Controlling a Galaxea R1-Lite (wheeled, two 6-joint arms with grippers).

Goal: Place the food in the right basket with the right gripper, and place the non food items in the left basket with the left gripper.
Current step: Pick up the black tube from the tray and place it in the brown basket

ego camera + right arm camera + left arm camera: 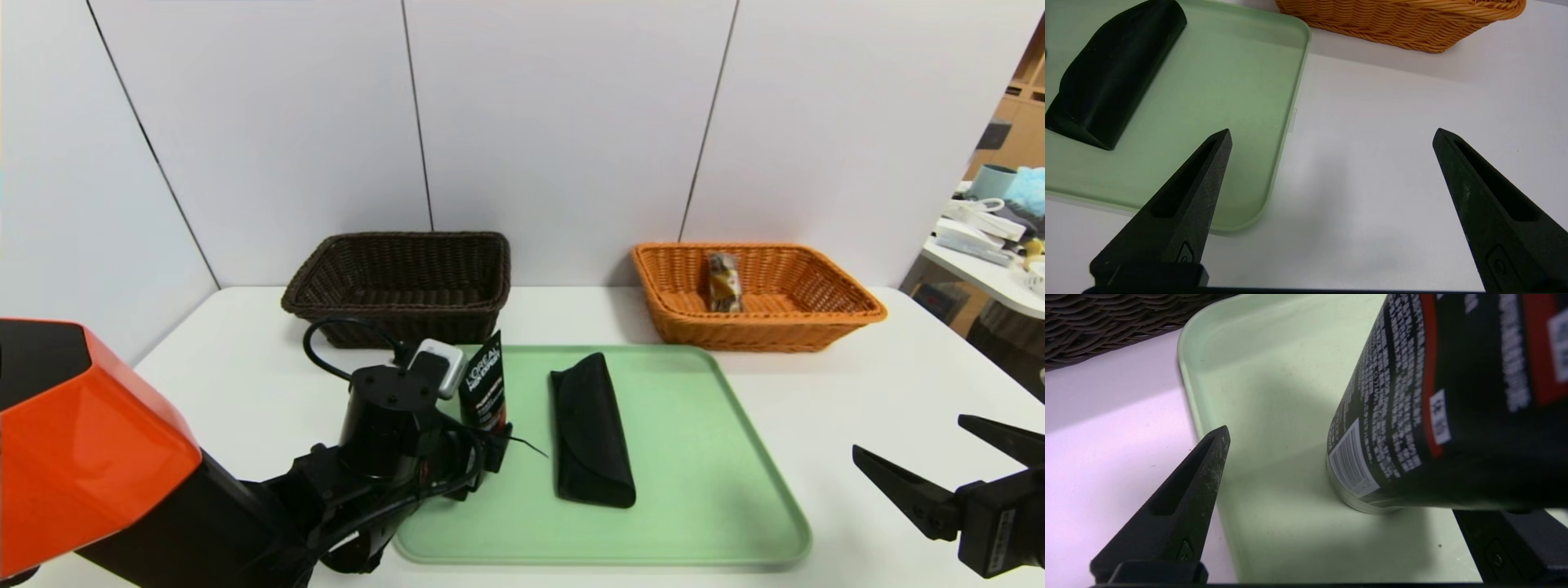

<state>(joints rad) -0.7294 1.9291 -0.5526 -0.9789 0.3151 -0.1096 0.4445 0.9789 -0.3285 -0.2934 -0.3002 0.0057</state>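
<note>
Left gripper (482, 425) spread wide around upright black tube (483, 382); right gripper (939, 457) wide, empty

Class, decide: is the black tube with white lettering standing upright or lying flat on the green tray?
Upright: the black tube stands on its cap end on the green tray, its lettering running across it.

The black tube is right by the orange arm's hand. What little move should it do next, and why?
Probably close the left hand on the black tube. The tube stands upright on the green tray, between the open fingers, and the dark brown basket waits behind it.
</note>
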